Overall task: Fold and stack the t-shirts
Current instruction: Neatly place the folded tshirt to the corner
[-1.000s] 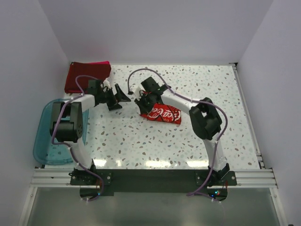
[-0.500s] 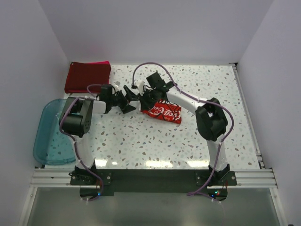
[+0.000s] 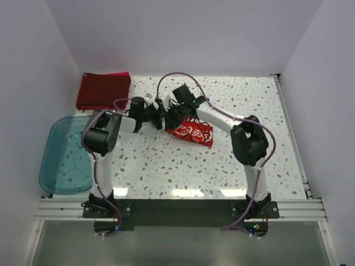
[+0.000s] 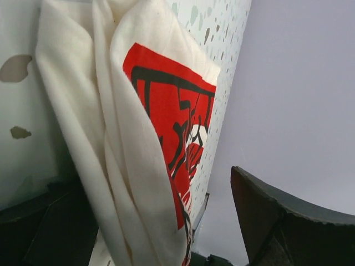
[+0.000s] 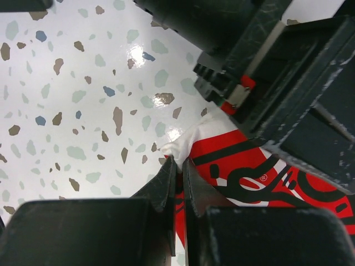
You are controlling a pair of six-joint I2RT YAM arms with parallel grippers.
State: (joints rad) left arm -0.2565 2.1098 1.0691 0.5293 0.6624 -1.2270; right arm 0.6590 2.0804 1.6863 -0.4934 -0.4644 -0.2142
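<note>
A cream t-shirt (image 4: 72,111) with red panel and white script, dark red shirt (image 3: 104,91), teal tub (image 3: 55,166), speckled white table (image 3: 194,166).

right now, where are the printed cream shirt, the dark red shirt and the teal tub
printed cream shirt (image 3: 193,133): top external view, its red print panel
dark red shirt (image 3: 104,91): top external view, middle of the folded cloth
teal tub (image 3: 60,160): top external view, its bare floor

cream-white t-shirt (image 3: 191,133), bunched in folds, red print panel with white script up, middle of desk (image 3: 222,166) | dark red t-shirt (image 3: 103,91), folded flat, far-left corner | pink t-shirt (image 3: 120,73), beneath it, edge showing
</note>
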